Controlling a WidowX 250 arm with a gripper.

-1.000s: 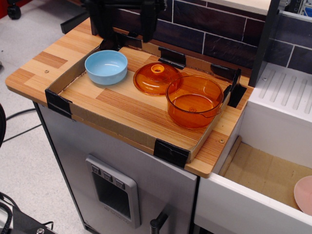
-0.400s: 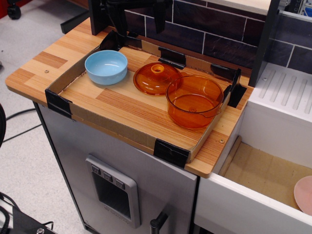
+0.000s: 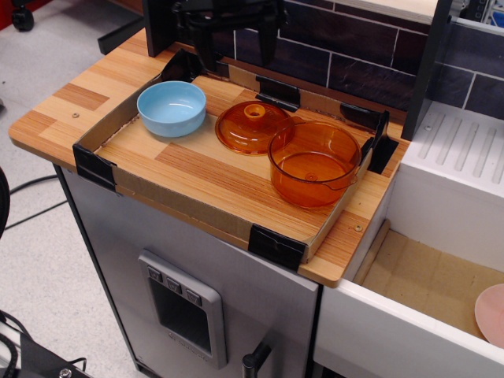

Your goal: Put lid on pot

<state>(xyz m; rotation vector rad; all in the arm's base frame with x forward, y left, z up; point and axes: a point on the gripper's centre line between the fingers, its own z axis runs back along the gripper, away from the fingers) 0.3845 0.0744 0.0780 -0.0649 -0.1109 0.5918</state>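
Observation:
The amber glass lid [image 3: 250, 130] lies on the wooden board, its small knob up, between the blue bowl and the pot. The deep amber glass pot [image 3: 315, 163] stands open at the lid's right, its rim touching or slightly overlapping the lid's edge. My black gripper [image 3: 236, 53] hangs at the top of the view, above and behind the lid. Its two fingers [image 3: 207, 49] point down, spread apart and empty. Its upper part is cut off by the frame edge.
A light blue bowl [image 3: 172, 108] sits left of the lid. A low cardboard rim with black corner pieces [image 3: 276, 246] borders the board. A dark tiled wall stands behind. A white drainer [image 3: 465, 142] and a pink plate [image 3: 492, 315] are at the right.
My gripper has moved to the right along the back edge, from behind the blue bowl to behind the lid. The lid, pot and bowl have not moved.

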